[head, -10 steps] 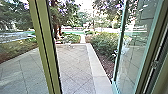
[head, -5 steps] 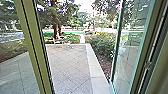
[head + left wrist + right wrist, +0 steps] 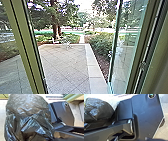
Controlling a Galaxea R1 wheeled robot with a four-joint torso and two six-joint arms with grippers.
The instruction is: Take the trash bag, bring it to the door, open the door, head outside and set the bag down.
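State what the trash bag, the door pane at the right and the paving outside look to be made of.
Trash bag: thin black plastic film, glossy, judging by its sharp wrinkles and bright highlights.
Door pane: clear, smooth glass, since it shows reflections and a see-through greenish sheet.
Paving: matte pale-grey slabs with straight joints; stone or concrete, I can't tell which.

A grey yard of diagonally laid paving is framed between an olive-green metal post and an opened, green-edged glass door. The paving is bordered by a pale stone strip, near leafy green bushes.
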